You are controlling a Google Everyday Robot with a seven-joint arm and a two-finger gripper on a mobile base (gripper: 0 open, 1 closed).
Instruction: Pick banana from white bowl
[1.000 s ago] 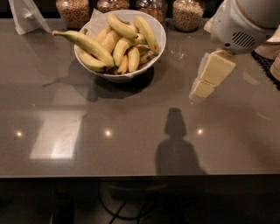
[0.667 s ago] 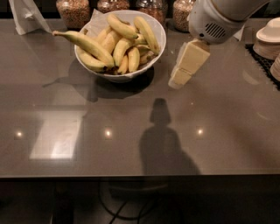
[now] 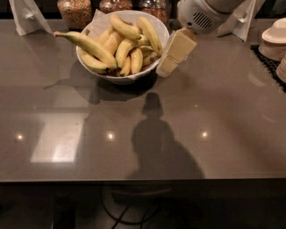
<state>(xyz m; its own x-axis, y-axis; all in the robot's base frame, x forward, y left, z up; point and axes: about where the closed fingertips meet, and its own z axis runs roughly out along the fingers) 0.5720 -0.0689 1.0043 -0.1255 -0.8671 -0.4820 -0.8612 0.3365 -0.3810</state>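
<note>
The white bowl [image 3: 117,79] stands at the back middle of the grey table, piled with several yellow bananas. A plump, curved banana [image 3: 150,34] lies on the right side of the pile, and another [image 3: 124,27] lies across the top. The longest, slim banana [image 3: 88,44] hangs over the bowl's left rim with its stem pointing left. My gripper [image 3: 167,66], cream-coloured under a white wrist [image 3: 199,15], hangs just right of the bowl's right rim, pointing down and to the left. It holds nothing that I can see.
Three glass jars of grains [image 3: 75,11] stand behind the bowl. A white folded stand [image 3: 26,15] is at the back left and another [image 3: 243,18] at the back right. Stacked white dishes [image 3: 275,38] sit on a black mat [image 3: 267,58] at the right edge.
My gripper has moved left across the table, from well right of the bowl to right beside its right rim. The bananas and bowl have not moved.
</note>
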